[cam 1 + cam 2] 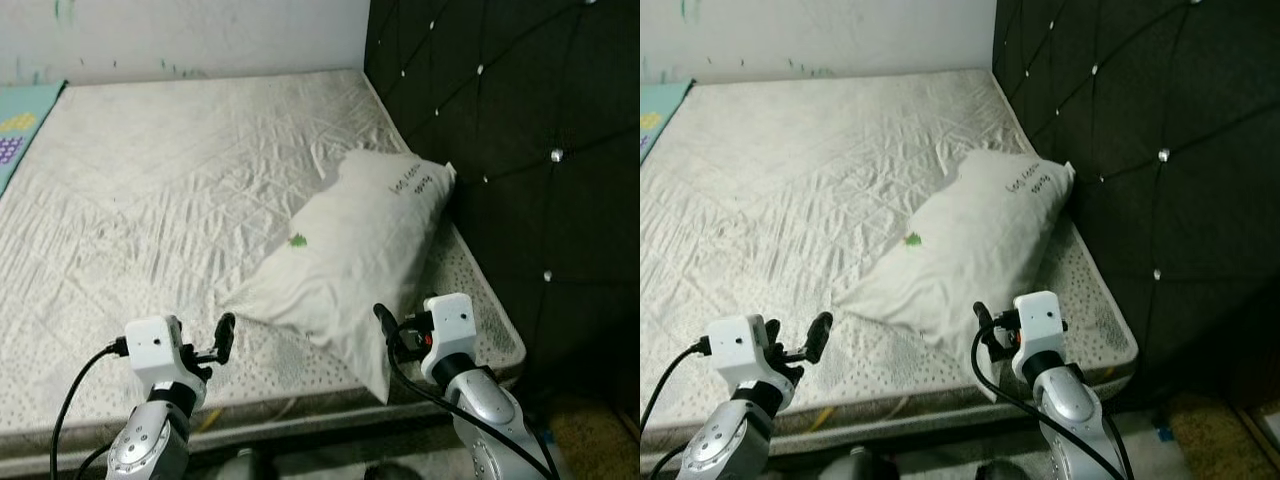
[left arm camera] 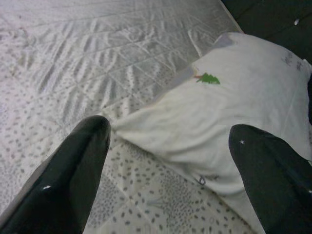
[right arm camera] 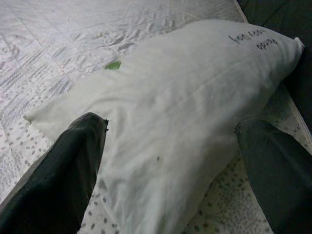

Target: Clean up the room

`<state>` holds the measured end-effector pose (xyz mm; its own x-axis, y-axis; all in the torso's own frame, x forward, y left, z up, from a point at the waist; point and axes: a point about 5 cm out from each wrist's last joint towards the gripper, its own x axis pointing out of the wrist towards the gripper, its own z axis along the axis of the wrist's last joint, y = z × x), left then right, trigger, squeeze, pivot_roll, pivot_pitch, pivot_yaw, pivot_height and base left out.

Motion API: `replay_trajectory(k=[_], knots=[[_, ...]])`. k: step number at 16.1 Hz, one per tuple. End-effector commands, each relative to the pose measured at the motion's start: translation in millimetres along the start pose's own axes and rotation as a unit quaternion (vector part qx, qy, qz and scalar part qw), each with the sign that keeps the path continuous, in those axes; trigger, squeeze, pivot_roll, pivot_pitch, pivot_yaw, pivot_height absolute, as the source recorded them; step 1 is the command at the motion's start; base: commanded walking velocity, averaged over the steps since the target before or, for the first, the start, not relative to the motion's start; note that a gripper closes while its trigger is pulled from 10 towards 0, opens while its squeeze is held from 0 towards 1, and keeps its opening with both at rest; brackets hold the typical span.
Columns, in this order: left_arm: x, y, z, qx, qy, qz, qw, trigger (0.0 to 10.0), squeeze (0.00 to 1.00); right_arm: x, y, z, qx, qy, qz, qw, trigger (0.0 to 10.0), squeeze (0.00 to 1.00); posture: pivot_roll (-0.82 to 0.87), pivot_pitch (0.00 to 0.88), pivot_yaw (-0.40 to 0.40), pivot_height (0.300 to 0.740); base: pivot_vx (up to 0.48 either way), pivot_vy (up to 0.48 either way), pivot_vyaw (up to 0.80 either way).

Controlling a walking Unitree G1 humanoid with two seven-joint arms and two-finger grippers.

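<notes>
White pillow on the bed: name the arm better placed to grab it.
Right. The right end effector sits open at the white rectangular fabric pillow's near corner; the left end effector is over bare mattress beside it.

Both silver arms reach forward and up from the bottom of the head views, the left arm (image 1: 150, 440) at about 7 o'clock and the right arm (image 1: 490, 415) at about 5 o'clock. Each wrist carries a white block with black cables trailing back. The left gripper (image 2: 170, 161) points toward 1 o'clock, fingers spread wide apart. The right gripper (image 3: 170, 165) points toward 11 o'clock, its fingers (image 3: 63, 180) likewise spread wide, holding nothing.
</notes>
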<state>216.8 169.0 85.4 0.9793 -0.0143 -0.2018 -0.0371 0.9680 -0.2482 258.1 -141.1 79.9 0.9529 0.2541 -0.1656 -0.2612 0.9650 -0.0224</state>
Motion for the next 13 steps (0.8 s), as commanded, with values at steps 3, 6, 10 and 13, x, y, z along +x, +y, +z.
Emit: replay_trajectory(k=[3, 6, 10, 13], knots=[[-0.4, 2.5, 0.6, 0.003, 0.002, 0.008, 1.0, 10.0, 0.0, 1.1, 0.1, 0.2, 0.001, 0.001, 0.004, 1.0, 10.0, 0.0, -0.06, 0.13, 0.011, 0.62, 0.0, 0.0, 0.0], [0.9, 3.1, 1.7, 0.007, -0.001, 0.008, 1.0, 10.0, 0.0, 2.2, 0.4, 0.9, 0.001, -0.001, 0.004, 1.0, 10.0, 0.0, -0.06, 0.128, 0.012, 0.616, 0.0, 0.0, 0.0], [-0.4, 3.4, 2.9, 0.005, -0.006, 0.008, 1.0, 10.0, 0.0, 4.7, -1.5, 0.9, -0.007, -0.001, 0.006, 1.0, 10.0, 0.0, -0.06, 0.127, 0.012, 0.616, 0.0, 0.0, 0.0], [-0.8, 3.0, 3.8, 0.005, -0.01, 0.006, 1.0, 10.0, 0.0, 5.4, -2.0, 0.8, -0.012, -0.002, 0.01, 1.0, 10.0, 0.0, -0.05, 0.119, 0.01, 0.616, 0.0, 0.0, 0.0]])
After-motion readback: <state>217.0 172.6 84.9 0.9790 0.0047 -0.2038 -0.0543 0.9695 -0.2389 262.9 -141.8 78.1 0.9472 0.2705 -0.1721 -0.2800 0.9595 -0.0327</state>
